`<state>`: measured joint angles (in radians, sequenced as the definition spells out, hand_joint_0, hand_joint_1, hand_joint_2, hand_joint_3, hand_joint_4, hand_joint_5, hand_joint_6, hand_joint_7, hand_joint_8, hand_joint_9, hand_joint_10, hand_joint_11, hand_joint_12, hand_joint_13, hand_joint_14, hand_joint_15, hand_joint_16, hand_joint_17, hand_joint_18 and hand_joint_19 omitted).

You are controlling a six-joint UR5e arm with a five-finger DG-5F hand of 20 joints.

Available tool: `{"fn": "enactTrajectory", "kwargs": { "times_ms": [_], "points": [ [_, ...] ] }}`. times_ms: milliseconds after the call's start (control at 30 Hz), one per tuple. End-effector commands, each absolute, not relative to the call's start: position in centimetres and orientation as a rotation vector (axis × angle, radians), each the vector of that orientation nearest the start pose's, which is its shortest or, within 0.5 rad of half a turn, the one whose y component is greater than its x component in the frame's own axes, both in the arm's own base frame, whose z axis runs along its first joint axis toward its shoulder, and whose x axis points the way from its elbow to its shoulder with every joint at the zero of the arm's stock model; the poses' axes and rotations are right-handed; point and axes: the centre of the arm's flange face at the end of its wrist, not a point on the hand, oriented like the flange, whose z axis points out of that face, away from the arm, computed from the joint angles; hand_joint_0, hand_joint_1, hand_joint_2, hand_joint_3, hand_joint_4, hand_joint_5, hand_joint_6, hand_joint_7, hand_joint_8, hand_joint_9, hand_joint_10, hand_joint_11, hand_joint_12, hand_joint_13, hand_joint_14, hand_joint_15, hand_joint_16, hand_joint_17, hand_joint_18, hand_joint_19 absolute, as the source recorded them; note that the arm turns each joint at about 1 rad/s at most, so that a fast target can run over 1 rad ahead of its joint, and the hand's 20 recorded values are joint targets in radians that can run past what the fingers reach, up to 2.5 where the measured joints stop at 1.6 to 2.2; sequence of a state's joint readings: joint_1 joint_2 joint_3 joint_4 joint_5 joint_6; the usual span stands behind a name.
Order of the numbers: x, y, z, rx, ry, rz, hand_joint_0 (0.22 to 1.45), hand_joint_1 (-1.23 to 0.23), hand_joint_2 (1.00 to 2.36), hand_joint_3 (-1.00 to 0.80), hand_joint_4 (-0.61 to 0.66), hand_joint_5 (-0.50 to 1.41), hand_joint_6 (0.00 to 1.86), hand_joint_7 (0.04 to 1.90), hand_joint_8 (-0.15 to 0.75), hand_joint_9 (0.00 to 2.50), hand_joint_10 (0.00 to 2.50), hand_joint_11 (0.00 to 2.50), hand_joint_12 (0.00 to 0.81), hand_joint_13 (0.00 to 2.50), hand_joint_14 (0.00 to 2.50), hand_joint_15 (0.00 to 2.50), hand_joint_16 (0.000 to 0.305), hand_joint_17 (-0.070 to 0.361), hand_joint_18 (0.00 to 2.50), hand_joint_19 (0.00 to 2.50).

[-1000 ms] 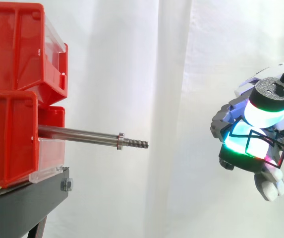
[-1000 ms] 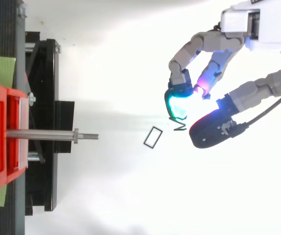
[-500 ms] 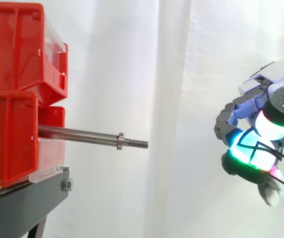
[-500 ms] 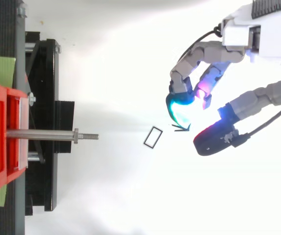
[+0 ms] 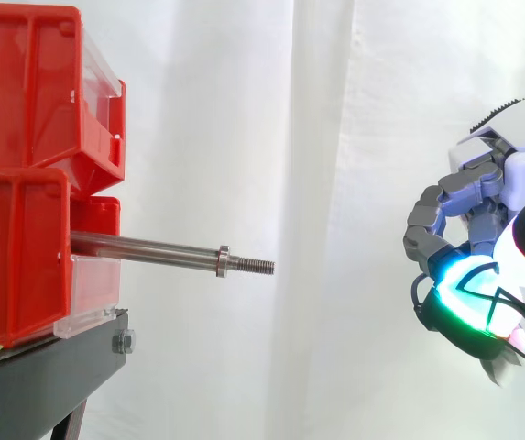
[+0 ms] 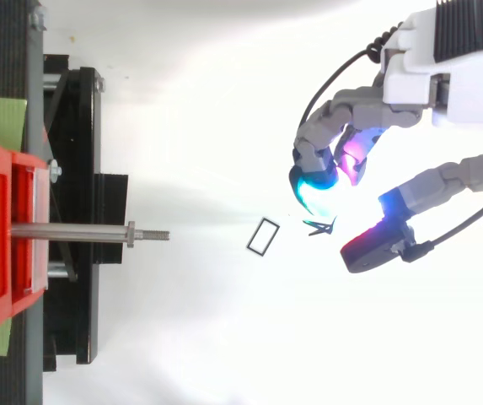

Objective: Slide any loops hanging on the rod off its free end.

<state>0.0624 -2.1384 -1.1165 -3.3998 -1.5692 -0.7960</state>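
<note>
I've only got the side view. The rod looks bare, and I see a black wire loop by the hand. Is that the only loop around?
Observer: No. The top view shows a second loop, a small black rectangle just past the threaded end of the rod. It touches neither the rod nor the hand.
Operator: And mine, is it lined up with the rod sideways?
Observer: Roughly. From above, the first loop sits close to the rod's line, while the hand's palm lies well off to one side of that line.
</note>
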Motion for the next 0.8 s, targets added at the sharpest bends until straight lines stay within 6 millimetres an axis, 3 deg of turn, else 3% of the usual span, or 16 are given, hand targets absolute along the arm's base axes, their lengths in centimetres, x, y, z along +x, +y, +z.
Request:
{"fn": "enactTrajectory", "kwargs": {
  "times_ms": [0,500,767],
  "points": [
    [68.1,-9.0,34.7,0.685,1.870,0.542,0.67,-0.73,1.01,-0.41,-0.11,-0.21,0.90,0.92,0.223,0.99,0.02,0.46,0.259,0.91,0.01,0.22,0.038,0.087,0.87,0.43],
    [67.7,-8.7,33.3,0.838,1.853,0.632,0.67,-0.73,1.01,-0.41,-0.11,-0.21,0.90,0.93,0.235,1.00,0.01,0.46,0.260,0.91,0.01,0.22,0.038,0.087,0.87,0.43],
    [68.3,-8.4,33.6,0.841,1.802,0.674,0.67,-0.72,1.01,-0.41,-0.11,-0.21,0.90,0.93,0.237,1.00,0.01,0.46,0.261,0.91,0.01,0.22,0.039,0.087,0.87,0.43]
  ]
}}
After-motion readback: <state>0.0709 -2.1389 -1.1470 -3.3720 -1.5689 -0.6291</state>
